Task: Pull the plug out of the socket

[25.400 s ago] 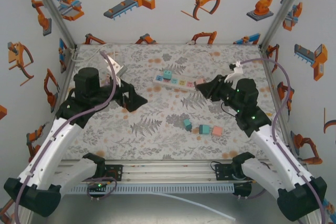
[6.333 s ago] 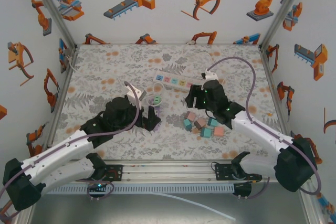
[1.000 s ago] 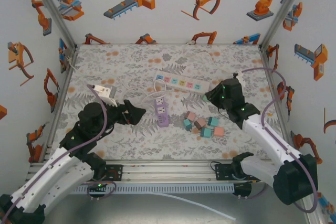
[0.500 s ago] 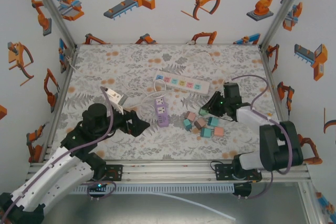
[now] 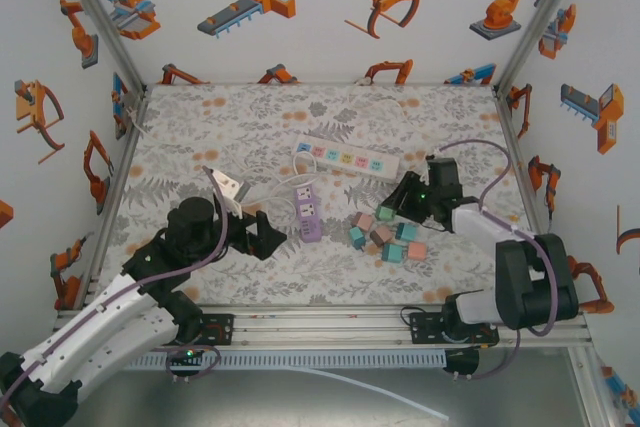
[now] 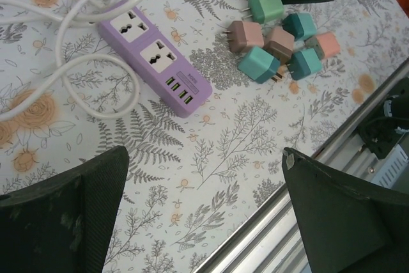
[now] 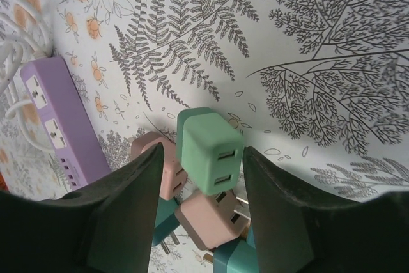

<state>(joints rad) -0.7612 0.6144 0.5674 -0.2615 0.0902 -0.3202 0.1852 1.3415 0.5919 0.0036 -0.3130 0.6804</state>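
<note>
Right jaws newly parted around green plug (image 7: 211, 148), left jaws wide open, empty

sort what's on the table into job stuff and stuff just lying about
Job:
- green plug, between the right gripper fingers
- purple power strip
- white power strip

Lying about:
- heap of loose plugs
- coiled white cable

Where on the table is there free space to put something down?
Free: the far-left table, left of the white strip; the near edge, between the purple strip and the rail. Crowded: the middle right, where the right gripper hangs over the plug pile.
</note>
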